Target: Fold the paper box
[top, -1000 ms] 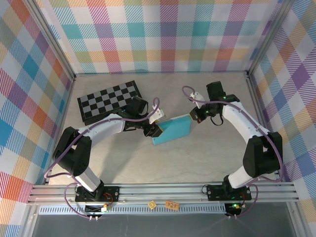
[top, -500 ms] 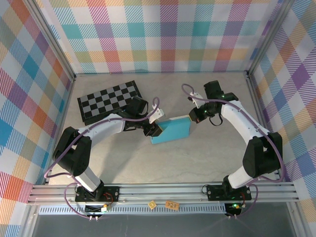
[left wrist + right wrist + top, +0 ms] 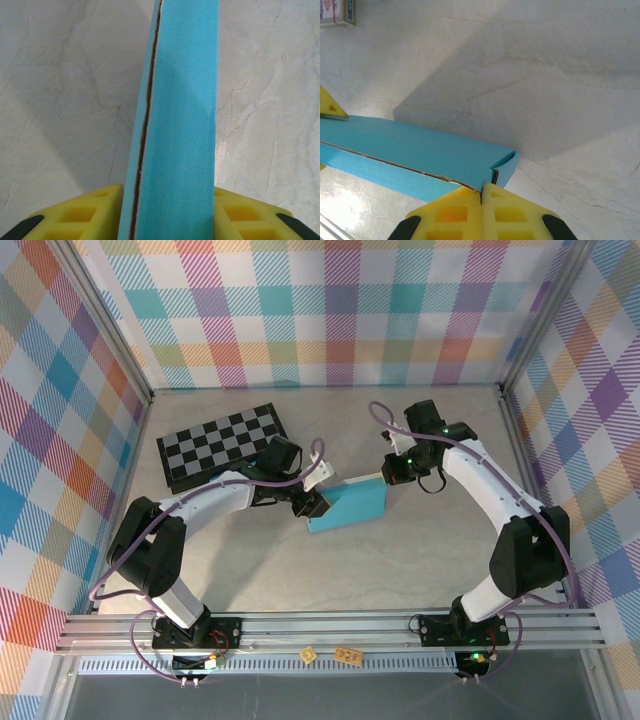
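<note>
The turquoise paper box (image 3: 350, 505) lies mid-table as a long closed shape with a dark seam along it. My left gripper (image 3: 312, 502) is shut on its left end. In the left wrist view the paper box (image 3: 177, 125) runs away between the yellow fingers (image 3: 97, 212), which press both of its sides, the left gripper (image 3: 167, 200) at its near end. My right gripper (image 3: 388, 478) is shut at the right end. In the right wrist view its joined tips, the right gripper (image 3: 481, 192), touch the paper box (image 3: 420, 150) at its end corner, where a flap gapes slightly.
A black-and-white checkered board (image 3: 222, 443) lies at the back left, behind the left arm. A small patterned card (image 3: 337, 12) lies on the table beyond the box. Plaid walls and metal posts (image 3: 505, 400) close the sides; open tabletop (image 3: 350, 570) lies in front of the box.
My right gripper has turned a little at the box's right end. The left gripper has kept its hold, and the box has barely shifted.
</note>
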Motion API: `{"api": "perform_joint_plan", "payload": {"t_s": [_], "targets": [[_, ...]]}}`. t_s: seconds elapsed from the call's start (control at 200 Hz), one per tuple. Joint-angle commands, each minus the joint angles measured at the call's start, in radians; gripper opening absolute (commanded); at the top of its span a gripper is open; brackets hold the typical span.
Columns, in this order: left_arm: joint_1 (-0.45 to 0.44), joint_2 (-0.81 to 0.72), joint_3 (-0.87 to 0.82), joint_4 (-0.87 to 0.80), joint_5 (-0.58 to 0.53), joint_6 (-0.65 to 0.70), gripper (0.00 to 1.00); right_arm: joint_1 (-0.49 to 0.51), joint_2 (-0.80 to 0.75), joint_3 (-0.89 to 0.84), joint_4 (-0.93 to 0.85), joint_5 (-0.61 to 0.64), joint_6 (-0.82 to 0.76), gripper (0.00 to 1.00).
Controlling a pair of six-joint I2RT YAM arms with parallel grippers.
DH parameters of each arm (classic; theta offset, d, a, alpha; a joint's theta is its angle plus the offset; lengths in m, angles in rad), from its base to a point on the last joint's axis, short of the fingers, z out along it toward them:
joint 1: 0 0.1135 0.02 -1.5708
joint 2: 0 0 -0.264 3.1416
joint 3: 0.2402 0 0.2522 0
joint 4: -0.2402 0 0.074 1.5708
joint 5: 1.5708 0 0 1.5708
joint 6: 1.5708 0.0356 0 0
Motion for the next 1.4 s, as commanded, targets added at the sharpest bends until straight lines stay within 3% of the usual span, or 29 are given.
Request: {"api": "perform_joint_plan", "payload": {"t_s": [0.0,0.26,0.41,0.93,1.395], "targets": [[-0.001,0.018,0.032,0.012,-0.012,-0.009,0.40,0.015,0.012,0.037,-0.050,0.008,0.077,0.00],[-0.002,0.013,0.030,0.022,-0.028,-0.037,0.40,0.036,-0.021,-0.023,0.003,0.042,0.122,0.00],[-0.002,-0.010,0.013,0.107,-0.049,-0.124,0.50,0.064,-0.075,-0.111,0.083,0.092,0.142,0.00],[-0.002,-0.153,-0.075,0.172,-0.104,-0.321,0.59,0.119,-0.167,-0.205,0.178,0.175,0.167,0.00],[-0.019,-0.100,-0.065,0.116,-0.092,-0.278,0.62,0.166,-0.184,-0.214,0.212,0.245,0.206,0.00]]}}
